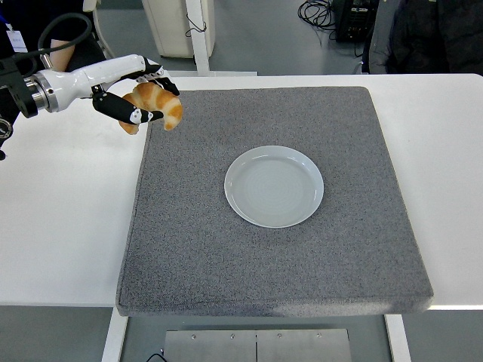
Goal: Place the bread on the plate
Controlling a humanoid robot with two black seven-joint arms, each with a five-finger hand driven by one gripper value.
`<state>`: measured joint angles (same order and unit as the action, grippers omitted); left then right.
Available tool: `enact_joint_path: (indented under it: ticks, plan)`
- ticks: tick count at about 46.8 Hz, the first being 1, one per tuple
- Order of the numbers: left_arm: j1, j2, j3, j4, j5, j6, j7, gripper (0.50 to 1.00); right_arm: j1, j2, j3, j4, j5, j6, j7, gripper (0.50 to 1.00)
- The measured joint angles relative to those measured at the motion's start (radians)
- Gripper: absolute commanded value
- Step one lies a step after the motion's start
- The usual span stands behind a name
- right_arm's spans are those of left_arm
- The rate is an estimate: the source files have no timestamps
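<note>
the croissant is up in the air at the far left, over the far left corner of the grey mat, well apart from the plate. the left hand has it clamped: dark fingers wrap around its thick middle from both sides, while the right horn curves down free. the right hand does not show.

it looks light and soft, a flaky golden crust that would dent or shed crumbs under a hard squeeze, so a gentle wrap across the thick middle is probably the safest hold. held across the middle as it is, it may pivot or sag, though the crescent shape gives the fingers something to hook.

the plate is a round, pale grey-blue dish, smooth and glazed, with a shallow raised rim; it sits bare near the mat's middle, slightly right. the mat is a square of coarse, felt-like grey fabric that should grip whatever rests on it. under it the white table is smooth and hard. a person's arm shows at the far left edge.
</note>
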<state>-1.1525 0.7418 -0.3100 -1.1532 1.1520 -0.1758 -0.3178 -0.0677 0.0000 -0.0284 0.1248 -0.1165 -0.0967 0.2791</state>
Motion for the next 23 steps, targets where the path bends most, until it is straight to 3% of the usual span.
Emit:
enact_joint_path:
  ticks: [14,23]
  plan:
    - [-0.08,-0.229,0.007,0.167,-0.014,-0.001,0.006,0.5,0.0,0.0,0.0,0.0,0.0,0.0,0.0,1.0]
    - [-0.083,-0.349,0.008,0.197,-0.01,-0.001,0.02,0.5,0.0,0.0,-0.001,0.0,0.0,0.0,0.0,1.0]
